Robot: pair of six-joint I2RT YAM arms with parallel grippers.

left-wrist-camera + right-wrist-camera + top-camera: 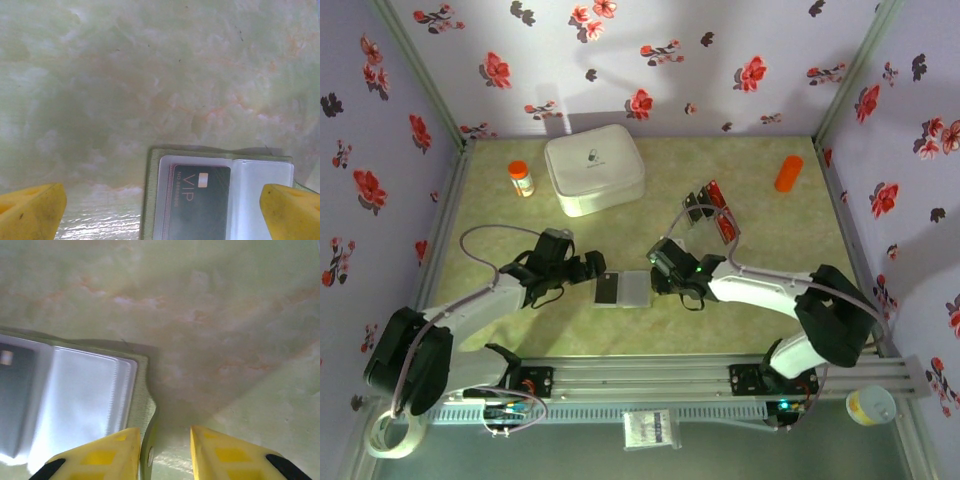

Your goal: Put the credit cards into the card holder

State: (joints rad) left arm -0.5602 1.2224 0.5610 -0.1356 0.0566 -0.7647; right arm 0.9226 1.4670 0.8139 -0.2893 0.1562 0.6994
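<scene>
Left gripper of mine is spread wide with nothing in it, hovering over the flat olive-green card holder. That lies open on the pale green marbled table, a black VIP credit card in the clear sleeve on my left side. My right gripper is slightly apart, with the holder's edge just beside one finger. The other red and black credit cards sit further back right.

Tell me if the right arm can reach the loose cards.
Probably yes: the cards lie on bare table just past the right gripper, nothing between; its jaws sit open at the holder's edge.
</scene>
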